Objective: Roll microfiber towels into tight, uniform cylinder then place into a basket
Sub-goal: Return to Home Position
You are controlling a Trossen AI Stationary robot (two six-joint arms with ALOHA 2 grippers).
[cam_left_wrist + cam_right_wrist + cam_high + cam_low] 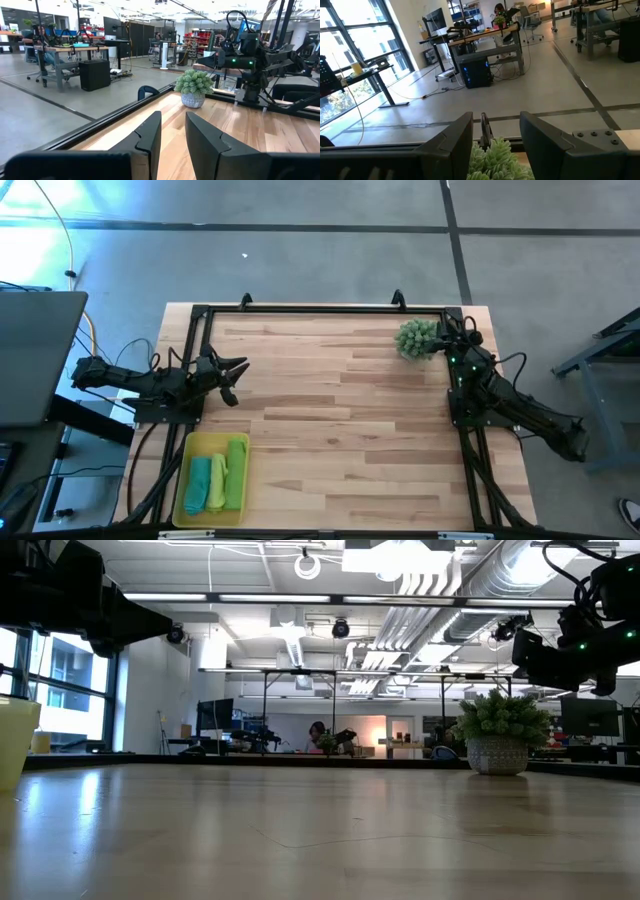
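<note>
From above, we count one basket (205, 445), shallow translucent yellow plastic, at the lower left of the plank-wood table (340, 430). In it lie three soft rolled towels side by side: one teal towel (199, 478) and two lime green towels (237, 470). The left tool (233, 378) hangs at the table's left edge, fingers nearly closed. The right tool (448, 332) is just beside one spiky round plant (417, 338).

At table height, we see the basket's yellow wall and the plant's pale textured pot (497, 757).

The left wrist view shows two dark fingers (150, 137) parted.

In the right wrist view, that tool's fingers (457, 137) are apart above the plant.
</note>
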